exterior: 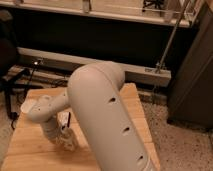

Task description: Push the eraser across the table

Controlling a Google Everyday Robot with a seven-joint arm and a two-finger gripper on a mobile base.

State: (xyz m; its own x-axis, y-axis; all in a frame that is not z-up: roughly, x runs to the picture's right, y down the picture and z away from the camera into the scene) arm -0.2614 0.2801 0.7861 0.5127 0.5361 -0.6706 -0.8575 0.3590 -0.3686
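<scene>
Lab/workshop: speckled floor (176, 146), metal rail (136, 70), cables (22, 75), wood table (26, 146).

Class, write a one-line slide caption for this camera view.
White robot arm bends over the pale wooden table, its gripper shut, low above the planks.

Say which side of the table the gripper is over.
The picture's left side: the gripper sits low over the table there, while the big white arm covers the right side.
</scene>
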